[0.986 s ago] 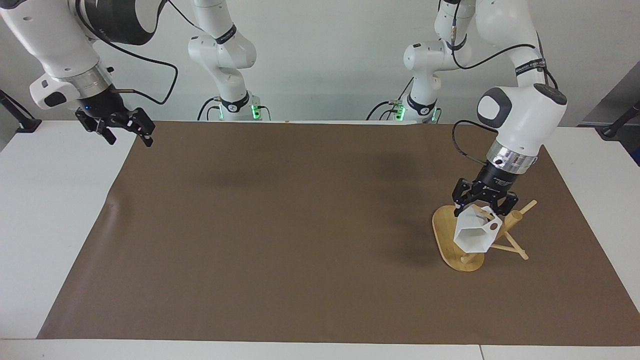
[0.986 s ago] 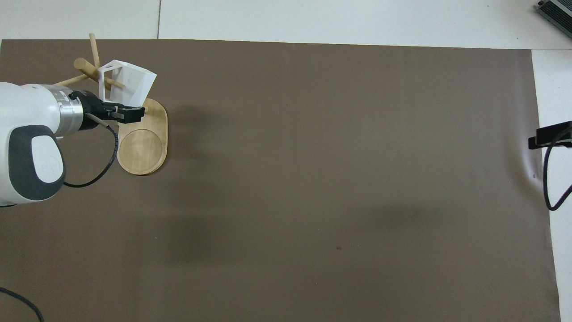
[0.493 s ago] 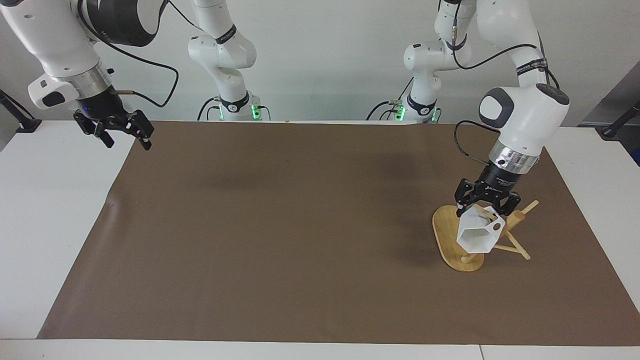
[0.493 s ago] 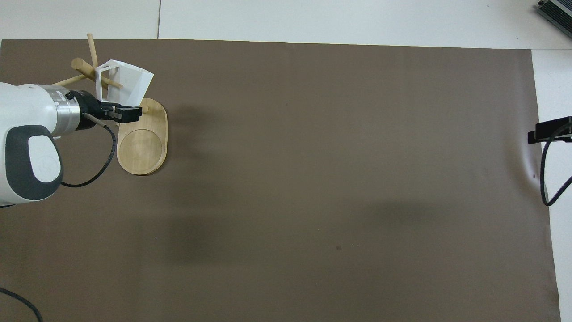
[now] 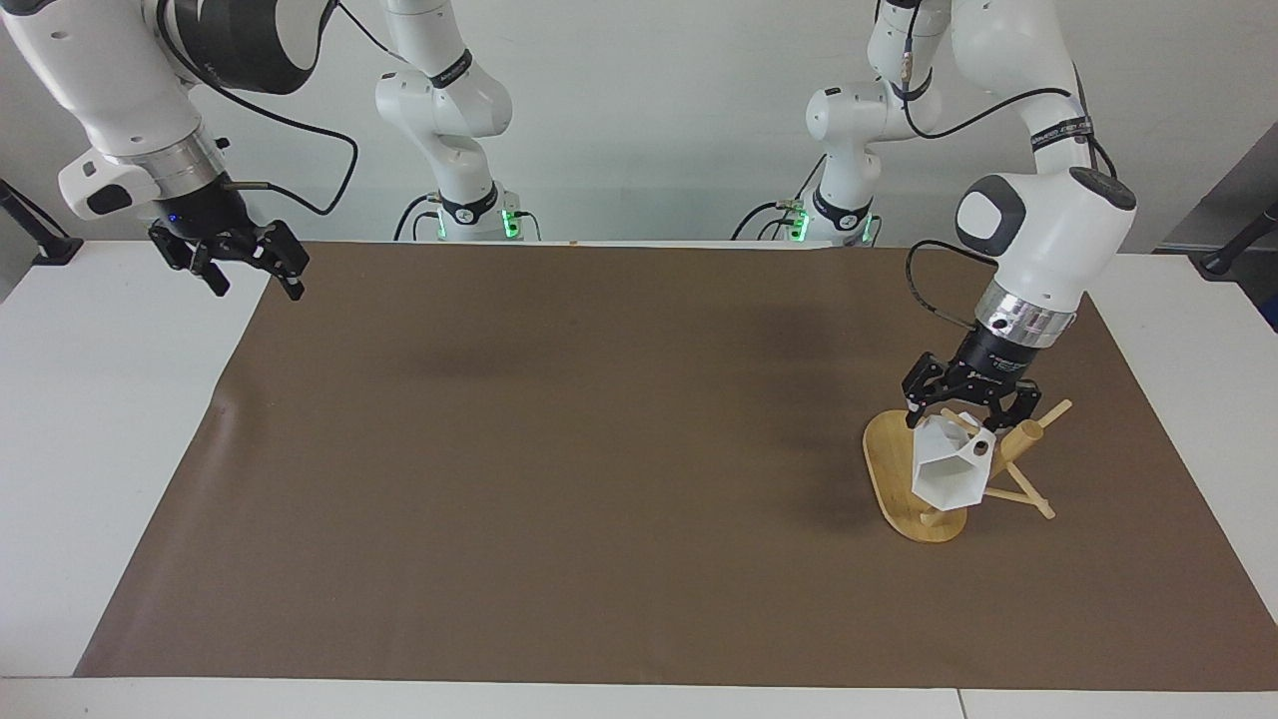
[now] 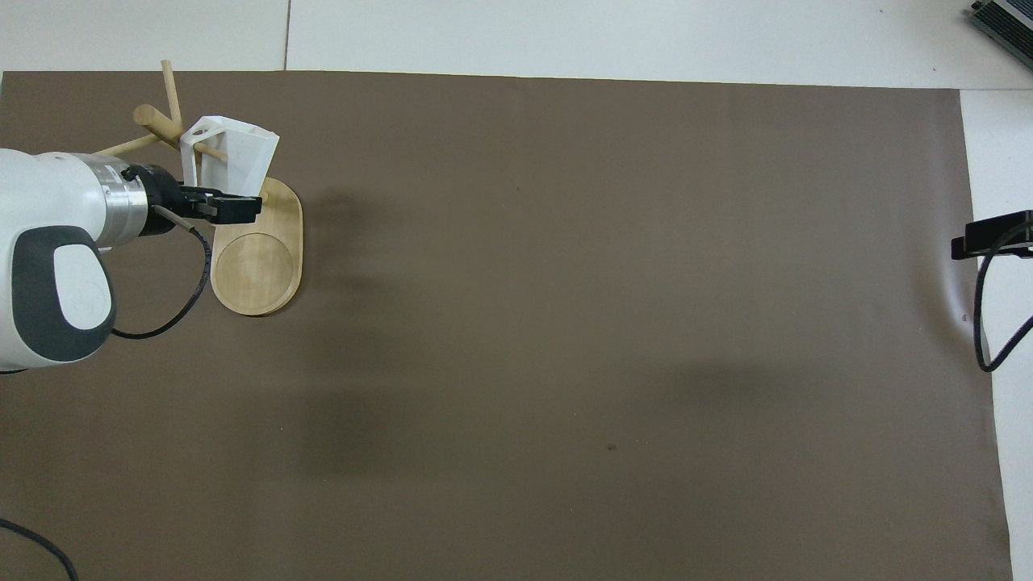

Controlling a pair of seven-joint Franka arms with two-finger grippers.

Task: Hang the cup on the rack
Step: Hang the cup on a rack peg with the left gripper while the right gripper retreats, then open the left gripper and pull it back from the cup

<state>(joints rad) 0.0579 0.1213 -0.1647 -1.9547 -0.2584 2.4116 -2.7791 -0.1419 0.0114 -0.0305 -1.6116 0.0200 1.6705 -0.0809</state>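
White cup (image 5: 947,471) hanging by its handle on a peg of the rack (image 5: 889,469), toward the left arm's end of the brown mat (image 5: 559,459). Left gripper (image 5: 966,411) just above it, jaws spread, holding nothing. Right gripper (image 5: 245,265) waiting over the mat's other end, jaws wide, empty.

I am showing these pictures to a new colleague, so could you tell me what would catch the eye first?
The white cup hangs on a peg of the bamboo rack at the left arm's end of the table, with the left gripper open just above it. The right gripper waits, open, over the other end.
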